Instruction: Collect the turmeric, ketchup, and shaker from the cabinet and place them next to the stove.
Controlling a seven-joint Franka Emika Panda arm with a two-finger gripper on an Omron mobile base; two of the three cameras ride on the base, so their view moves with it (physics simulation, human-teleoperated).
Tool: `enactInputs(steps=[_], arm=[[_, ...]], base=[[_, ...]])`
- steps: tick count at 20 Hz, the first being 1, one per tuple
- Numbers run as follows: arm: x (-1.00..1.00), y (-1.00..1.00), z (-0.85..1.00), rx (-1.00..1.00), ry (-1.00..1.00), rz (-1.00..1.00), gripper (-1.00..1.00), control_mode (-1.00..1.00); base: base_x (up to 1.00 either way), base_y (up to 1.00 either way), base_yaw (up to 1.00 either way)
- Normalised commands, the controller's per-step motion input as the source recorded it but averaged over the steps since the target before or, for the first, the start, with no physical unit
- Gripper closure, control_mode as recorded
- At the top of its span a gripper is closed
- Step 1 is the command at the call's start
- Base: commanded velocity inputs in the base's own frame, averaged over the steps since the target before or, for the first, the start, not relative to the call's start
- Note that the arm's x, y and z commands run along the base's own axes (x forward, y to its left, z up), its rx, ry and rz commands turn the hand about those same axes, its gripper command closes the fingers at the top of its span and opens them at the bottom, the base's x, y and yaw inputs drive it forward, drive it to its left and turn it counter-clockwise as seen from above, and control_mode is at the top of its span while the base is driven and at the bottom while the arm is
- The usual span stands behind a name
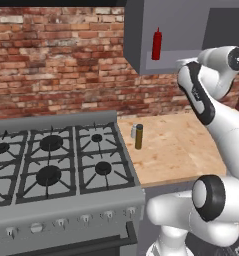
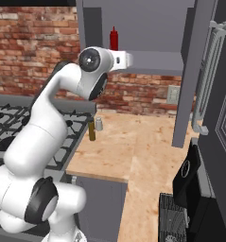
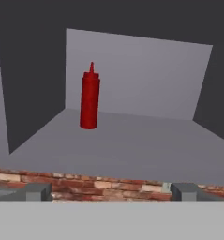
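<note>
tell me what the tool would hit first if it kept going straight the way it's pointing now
Probably the cabinet: its rear wall lies straight ahead of the open tool. The ketchup stands upright on the shelf, left of that line, so it would likely be missed, though depth is unclear.

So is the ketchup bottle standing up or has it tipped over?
Upright. The ketchup stands on its base on the cabinet shelf, nozzle pointing up, apart from the walls.

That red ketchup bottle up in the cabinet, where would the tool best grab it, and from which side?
Probably around the straight round body of the ketchup, below its pointed nozzle. It stands upright on the shelf of the cabinet, apart from the walls, so coming in level through the open front looks best. The tool already faces it, fingers spread wide.
</note>
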Motion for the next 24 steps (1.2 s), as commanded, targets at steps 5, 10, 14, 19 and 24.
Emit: enactInputs(steps=[5, 10, 14, 19, 24], arm=[[0.04, -0.01, 0.14, 0.02, -0.03, 0.01, -1.0, -1.0], [0.24, 0.0, 0.21, 0.02, 0.0, 0.03, -1.0, -1.0], [0.27, 0.0, 0.17, 0.02, 0.0, 0.04, -1.0, -1.0], [0.12, -0.03, 0.11, 0.02, 0.0, 0.03, -1.0, -1.0], [0.29, -0.03, 0.0, 0.0, 0.11, 0.0, -1.0, -1.0]], base=[[0.0, 0.0, 0.0], [0.0, 0.0, 0.0], [0.0, 0.0, 0.0], [0.0, 0.0, 0.0], [0.0, 0.0, 0.0]])
